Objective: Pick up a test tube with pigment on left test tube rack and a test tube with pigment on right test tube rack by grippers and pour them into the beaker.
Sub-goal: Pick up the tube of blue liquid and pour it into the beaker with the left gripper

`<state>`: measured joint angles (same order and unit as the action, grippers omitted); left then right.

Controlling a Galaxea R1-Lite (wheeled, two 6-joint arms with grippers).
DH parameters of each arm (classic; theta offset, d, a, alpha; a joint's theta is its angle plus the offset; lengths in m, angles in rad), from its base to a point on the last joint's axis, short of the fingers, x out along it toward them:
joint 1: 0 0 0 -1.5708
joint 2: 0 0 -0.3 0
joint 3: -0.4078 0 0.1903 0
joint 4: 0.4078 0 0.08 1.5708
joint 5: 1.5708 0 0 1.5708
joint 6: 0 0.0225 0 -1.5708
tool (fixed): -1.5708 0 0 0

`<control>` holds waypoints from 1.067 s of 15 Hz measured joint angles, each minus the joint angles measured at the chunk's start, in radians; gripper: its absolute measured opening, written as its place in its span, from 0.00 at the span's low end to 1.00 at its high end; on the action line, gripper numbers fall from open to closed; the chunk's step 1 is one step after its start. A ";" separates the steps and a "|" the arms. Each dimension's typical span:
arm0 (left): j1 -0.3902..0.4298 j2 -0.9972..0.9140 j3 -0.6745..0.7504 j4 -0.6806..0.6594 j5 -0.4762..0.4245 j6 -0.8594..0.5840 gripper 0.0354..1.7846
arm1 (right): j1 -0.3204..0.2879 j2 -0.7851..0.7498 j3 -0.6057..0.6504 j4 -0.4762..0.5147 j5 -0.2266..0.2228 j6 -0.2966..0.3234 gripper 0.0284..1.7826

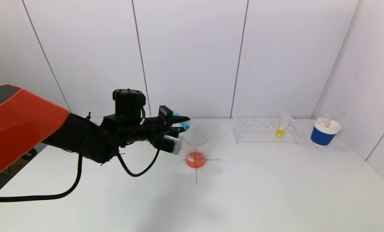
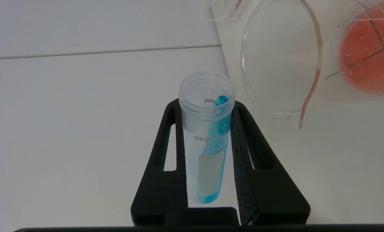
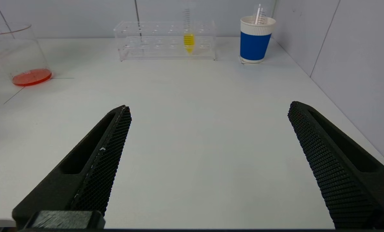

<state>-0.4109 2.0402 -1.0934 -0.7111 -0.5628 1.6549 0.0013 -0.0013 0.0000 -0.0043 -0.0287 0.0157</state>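
My left gripper [image 1: 180, 124] is shut on a clear test tube [image 2: 206, 145] with blue pigment, tipped over close to level. The tube's open mouth sits just beside the rim of the glass beaker [image 1: 196, 146], and the blue liquid has run along the tube's wall almost to the mouth. The beaker [image 2: 282, 61] holds a shallow layer of orange-red liquid. On the right rack [image 1: 266, 130] stands a test tube with yellow pigment [image 1: 280, 130]. My right gripper [image 3: 209, 106] hangs open and empty high over the table, well short of that rack [image 3: 166, 40]. My left arm hides the left rack.
A blue and white paper cup [image 1: 324, 132] with a thin stick in it stands right of the right rack, near the side wall. A black cross is marked on the table under the beaker. A clear rack corner [image 2: 224, 9] shows beyond the tube.
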 joint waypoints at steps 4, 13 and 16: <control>-0.007 0.000 -0.013 0.024 0.034 0.035 0.22 | 0.000 0.000 0.000 0.000 0.000 0.000 0.99; -0.011 0.000 -0.023 0.072 0.076 0.109 0.22 | 0.000 0.000 0.000 0.000 0.000 0.000 0.99; -0.013 0.000 -0.033 0.082 0.085 0.126 0.22 | 0.000 0.000 0.000 0.000 0.000 0.000 0.99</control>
<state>-0.4236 2.0406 -1.1262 -0.6291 -0.4777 1.7809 0.0013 -0.0013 0.0000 -0.0043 -0.0287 0.0153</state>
